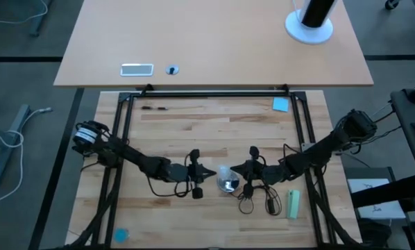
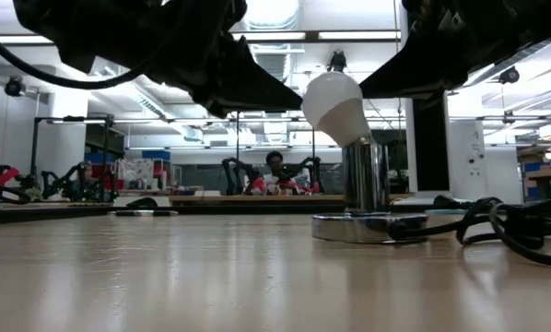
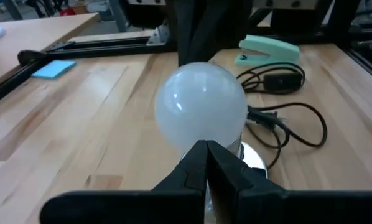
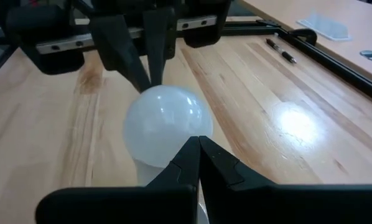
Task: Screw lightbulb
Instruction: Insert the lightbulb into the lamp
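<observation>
Wooden surface point(image 1: 193, 128) under it all. A blue sticky note point(image 1: 281, 104) lies at the far right corner, a dark pen point(image 1: 154, 107) at the far left. A pale green block point(image 1: 293, 204) rests near the right edge, beside a coiled black cord point(image 1: 257, 200). Beyond, a second tabletop point(image 1: 214, 42) carries a white round base point(image 1: 309, 29). A person point(image 2: 275, 172) sits far back.

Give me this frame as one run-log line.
phase: bulb seating | lightbulb: tilted in socket | left gripper: shut, tips at bulb | right gripper: shut, tips at bulb, opposite side
</observation>
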Controlling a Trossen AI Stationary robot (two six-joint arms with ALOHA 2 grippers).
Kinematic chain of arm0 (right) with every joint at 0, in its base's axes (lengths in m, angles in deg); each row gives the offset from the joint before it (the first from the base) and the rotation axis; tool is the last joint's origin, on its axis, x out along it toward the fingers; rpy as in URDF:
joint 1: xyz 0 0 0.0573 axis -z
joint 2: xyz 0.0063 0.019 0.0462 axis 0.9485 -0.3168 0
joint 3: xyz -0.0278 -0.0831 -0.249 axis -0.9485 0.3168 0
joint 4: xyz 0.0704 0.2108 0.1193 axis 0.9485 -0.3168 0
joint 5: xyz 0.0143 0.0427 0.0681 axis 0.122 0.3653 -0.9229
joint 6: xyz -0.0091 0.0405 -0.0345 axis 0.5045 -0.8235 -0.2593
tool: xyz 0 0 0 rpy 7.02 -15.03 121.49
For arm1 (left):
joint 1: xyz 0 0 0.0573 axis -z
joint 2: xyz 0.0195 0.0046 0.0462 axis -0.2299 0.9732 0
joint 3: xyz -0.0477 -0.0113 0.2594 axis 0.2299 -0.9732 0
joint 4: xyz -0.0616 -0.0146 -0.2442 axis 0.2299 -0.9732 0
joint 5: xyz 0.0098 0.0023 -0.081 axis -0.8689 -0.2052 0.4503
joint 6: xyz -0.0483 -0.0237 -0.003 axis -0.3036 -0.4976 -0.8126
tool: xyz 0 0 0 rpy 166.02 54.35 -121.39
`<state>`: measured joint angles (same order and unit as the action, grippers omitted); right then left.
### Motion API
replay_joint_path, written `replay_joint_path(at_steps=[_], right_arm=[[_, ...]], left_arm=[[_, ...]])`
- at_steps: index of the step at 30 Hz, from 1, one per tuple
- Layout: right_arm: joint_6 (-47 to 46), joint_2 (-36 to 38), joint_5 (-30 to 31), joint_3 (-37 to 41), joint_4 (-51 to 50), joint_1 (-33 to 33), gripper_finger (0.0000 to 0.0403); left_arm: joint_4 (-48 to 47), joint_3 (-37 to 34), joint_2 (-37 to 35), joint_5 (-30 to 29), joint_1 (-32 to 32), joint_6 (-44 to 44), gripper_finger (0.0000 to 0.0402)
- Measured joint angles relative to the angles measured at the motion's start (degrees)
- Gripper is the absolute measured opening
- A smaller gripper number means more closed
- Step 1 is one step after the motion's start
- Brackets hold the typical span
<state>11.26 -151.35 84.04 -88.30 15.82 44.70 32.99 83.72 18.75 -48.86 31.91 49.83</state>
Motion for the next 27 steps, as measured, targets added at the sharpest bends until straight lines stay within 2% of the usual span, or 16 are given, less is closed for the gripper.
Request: replay_joint_path(at_steps=[27], right_arm=[[2.1,0.0,-0.4,0.1,-1.1,-0.8,0.0000]], left_arm=[[0.5,1.8,-0.1,1.5,-0.2,2.4,0.0000]])
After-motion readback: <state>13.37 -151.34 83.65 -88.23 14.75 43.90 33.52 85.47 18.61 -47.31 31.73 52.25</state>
